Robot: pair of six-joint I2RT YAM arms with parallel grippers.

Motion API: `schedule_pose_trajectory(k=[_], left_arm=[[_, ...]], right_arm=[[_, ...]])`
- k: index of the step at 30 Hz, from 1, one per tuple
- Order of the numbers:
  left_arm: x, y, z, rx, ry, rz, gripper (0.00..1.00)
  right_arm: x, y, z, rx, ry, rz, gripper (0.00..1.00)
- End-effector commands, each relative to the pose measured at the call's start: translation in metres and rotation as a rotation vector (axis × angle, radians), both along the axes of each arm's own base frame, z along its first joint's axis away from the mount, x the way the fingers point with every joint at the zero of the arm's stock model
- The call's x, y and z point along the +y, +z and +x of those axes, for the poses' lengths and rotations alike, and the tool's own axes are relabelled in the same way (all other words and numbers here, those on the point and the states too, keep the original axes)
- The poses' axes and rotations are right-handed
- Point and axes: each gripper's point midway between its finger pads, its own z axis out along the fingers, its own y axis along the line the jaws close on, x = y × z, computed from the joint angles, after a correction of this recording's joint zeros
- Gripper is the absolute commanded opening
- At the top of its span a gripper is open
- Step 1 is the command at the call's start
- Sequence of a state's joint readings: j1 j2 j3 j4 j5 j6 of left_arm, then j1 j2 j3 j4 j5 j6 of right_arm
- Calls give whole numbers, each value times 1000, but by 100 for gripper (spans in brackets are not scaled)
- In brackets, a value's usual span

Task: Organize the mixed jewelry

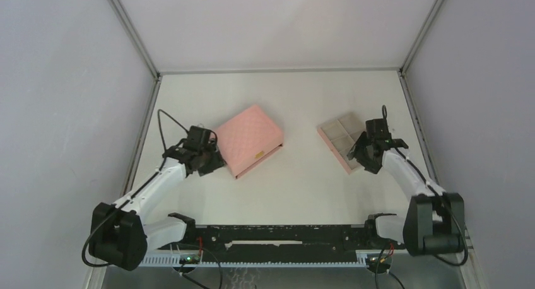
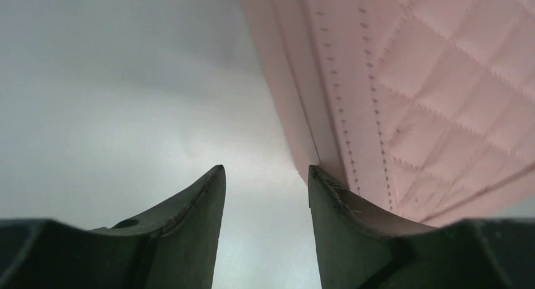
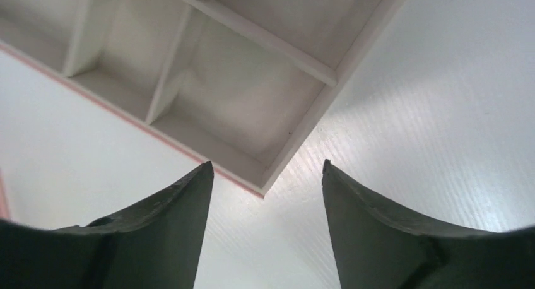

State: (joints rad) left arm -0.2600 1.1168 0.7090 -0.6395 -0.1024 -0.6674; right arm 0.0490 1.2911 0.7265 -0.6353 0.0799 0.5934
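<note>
Right wrist view: parted jaws frame the beige tray's (image 3: 353,55) corner.

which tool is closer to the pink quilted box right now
Left. The left tool sits at the near-left edge of the pink quilted box, jaws open. The right tool is far off, at a corner of the beige tray.

White arms (image 1: 156,185), black joints, thin black cables; dark curved fingers (image 2: 189,238).
</note>
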Motion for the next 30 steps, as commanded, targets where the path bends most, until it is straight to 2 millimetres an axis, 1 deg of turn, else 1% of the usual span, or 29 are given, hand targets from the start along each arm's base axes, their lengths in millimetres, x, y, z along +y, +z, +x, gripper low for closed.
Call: schedule_pose_trajectory(k=[1,2,4,7,8,11,12,15,19,22,24,26,28,30], left_arm=[[-71,25,18,-87,-101,-185,56],[-79,29,18,-93,-125,-190,56],[-87,37,20,-99,-150,-182,56],[-87,54,23,-138,-156,-173,56],[-85,61,24,-155,-153,-165,56],[-75,81,23,-206,-143,-136,57],[-72,87,22,-224,-143,-131,57],[-64,99,17,-263,-127,-118,58],[-54,104,11,-290,-97,-106,58],[-50,101,7,-288,-88,-106,59],[-50,99,5,-282,-89,-105,59],[-48,96,3,-277,-87,-99,59],[-48,94,3,-273,-89,-95,59],[-47,94,3,-274,-93,-87,59]], right_arm=[[-7,52,19,-210,-33,-36,75],[-3,61,22,-247,-18,-26,76],[12,76,30,-299,56,-26,77],[40,91,46,-342,210,-33,76],[45,91,51,-336,227,-39,76],[61,87,71,-338,291,-16,74],[67,80,82,-323,318,-2,74],[81,72,112,-279,383,9,73],[100,53,149,-221,395,67,73],[115,37,166,-182,400,102,72],[127,29,169,-159,418,136,72],[141,23,160,-118,455,189,72],[156,22,142,-97,520,225,73],[170,21,114,-58,592,267,73]])
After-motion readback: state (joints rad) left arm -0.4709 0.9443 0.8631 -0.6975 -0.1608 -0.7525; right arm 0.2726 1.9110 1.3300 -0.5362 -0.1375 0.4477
